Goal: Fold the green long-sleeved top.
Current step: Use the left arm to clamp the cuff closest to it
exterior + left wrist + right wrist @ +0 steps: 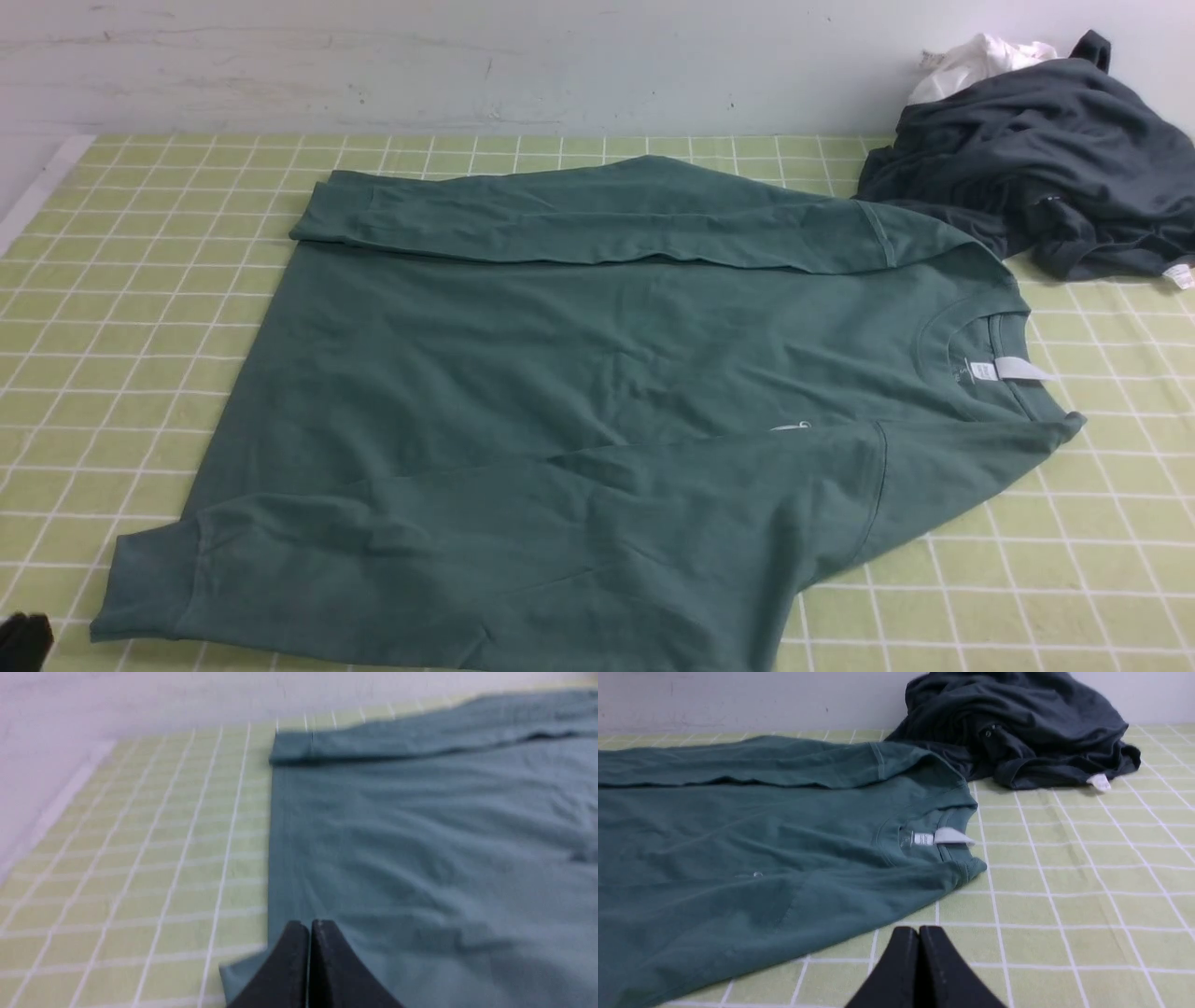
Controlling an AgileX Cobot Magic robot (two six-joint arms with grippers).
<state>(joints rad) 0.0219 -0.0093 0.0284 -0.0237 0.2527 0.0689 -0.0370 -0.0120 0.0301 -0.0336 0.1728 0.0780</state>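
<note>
The top [653, 355] lies spread on the counter [1102, 579], collar [1022, 373] toward the robot's right, both sleeves laid over the body. Left fingers [309, 928] and right fingers [919, 933] are each pressed together, pinching nothing. Lowered shut, they would likely only push the cloth into ridges. The near sleeve [523, 560] bulges past the body and could slip out if just its upper layer is caught. The far shoulder meets the dark garment [1055, 140], which might get dragged along.
</note>
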